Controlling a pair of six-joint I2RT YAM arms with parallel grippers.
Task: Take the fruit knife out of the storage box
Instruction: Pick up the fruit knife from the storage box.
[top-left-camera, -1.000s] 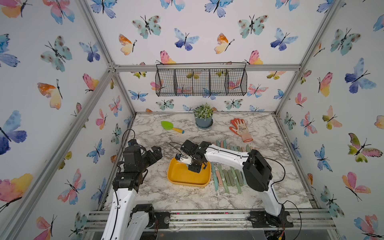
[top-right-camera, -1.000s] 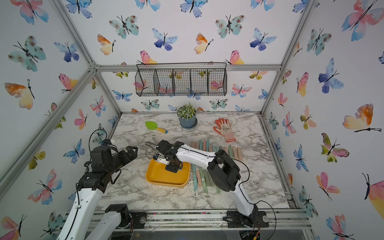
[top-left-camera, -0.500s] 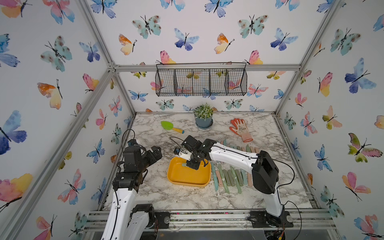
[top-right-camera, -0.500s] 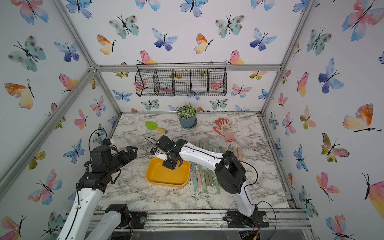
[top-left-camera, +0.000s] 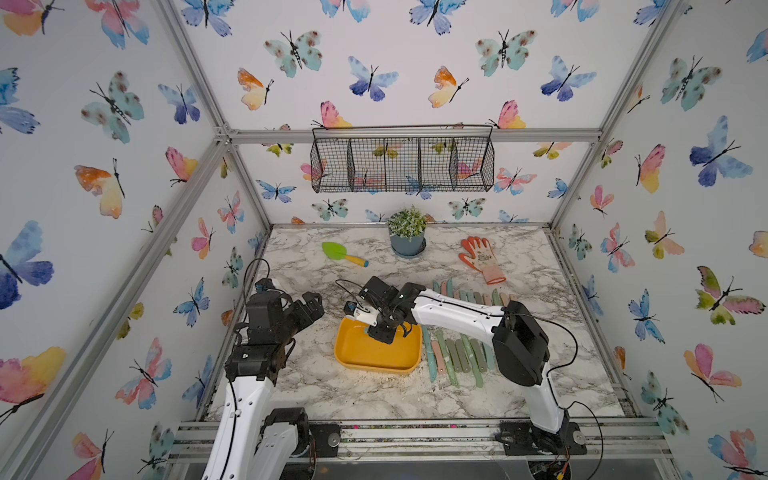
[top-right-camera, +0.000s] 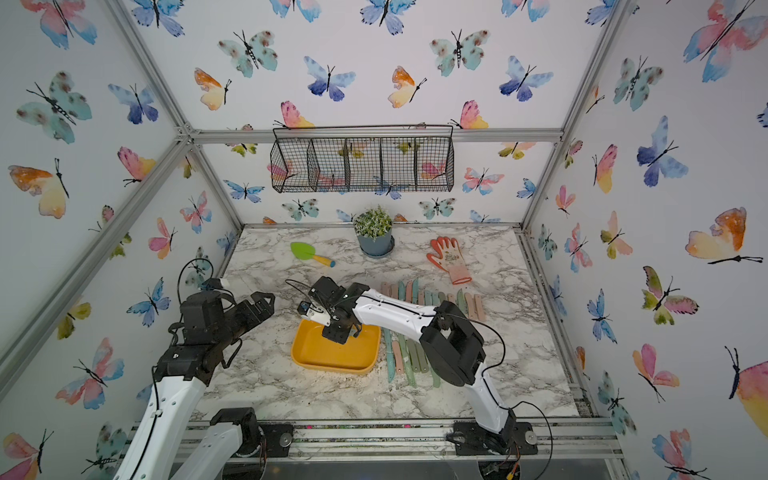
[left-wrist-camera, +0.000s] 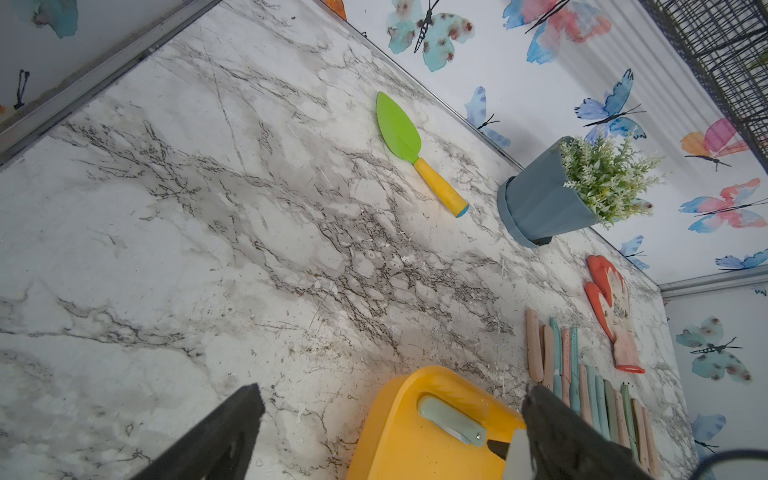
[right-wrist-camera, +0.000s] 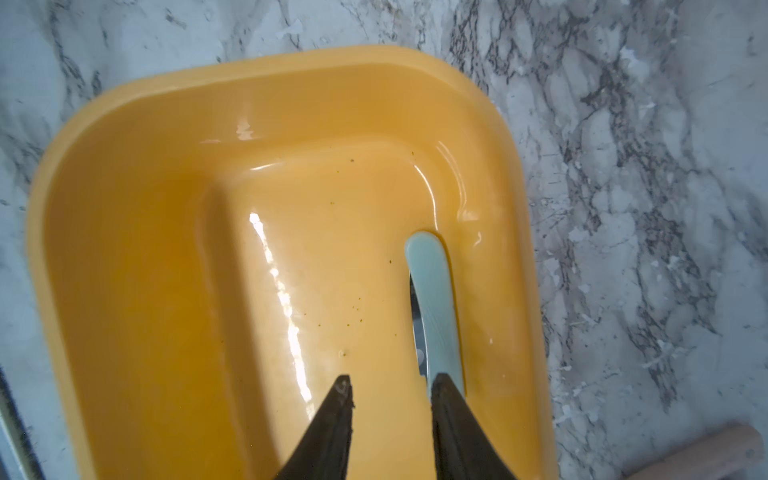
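Bench: white marble with grey veins. It carries everything below except the basket.
Wire basket: black, five compartments, hung on the back wall above the bench.
Right arm: stretched low across the bench from its base, wrist bent down over the storage box.
Left arm: raised at the robot's left edge of the bench, well apart from the box.
Storage box: shallow yellow-orange tub with rounded corners, flat on the bench between the two arms.
Row of folded knives: pale green and pink handles side by side, just beside the box on the robot's right, partly hidden under the right arm.
Gardening glove: orange and pink, flat, behind the row.
Potted plant: upright in a blue-grey pot at the back wall.
Trowel: green blade, yellow handle, lying to the robot's left of the pot.
Fruit knife: inside the box, folded, on the floor along one side wall. It has a pale green handle with a metal strip along one edge, and the top views mostly hide it.
Right fingers: a narrow gap with nothing between them. One tip covers the knife's near end, and contact cannot be told.
Left fingers: spread wide, holding nothing.
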